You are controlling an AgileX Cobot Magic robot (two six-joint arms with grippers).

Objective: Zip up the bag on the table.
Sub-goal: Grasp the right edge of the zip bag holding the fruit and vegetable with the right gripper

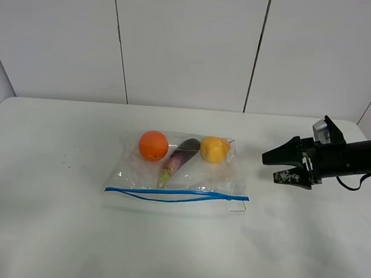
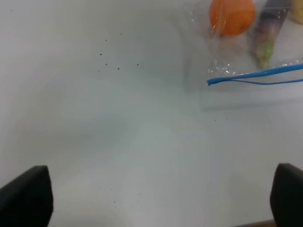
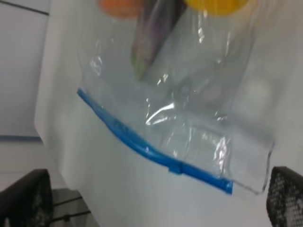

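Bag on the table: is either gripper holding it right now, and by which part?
Nothing is held. The right gripper is open, beside the bag but not touching it; the left gripper is open over bare table.

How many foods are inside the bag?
3 in the bag: an orange on the left, an eggplant in the middle, a yellow fruit on the right. None looks hidden.

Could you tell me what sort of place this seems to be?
Most likely a robot test lab rather than a home: a plain white table against blank wall panels, the right gripper hanging open over it, and a single bag laid out on its own.
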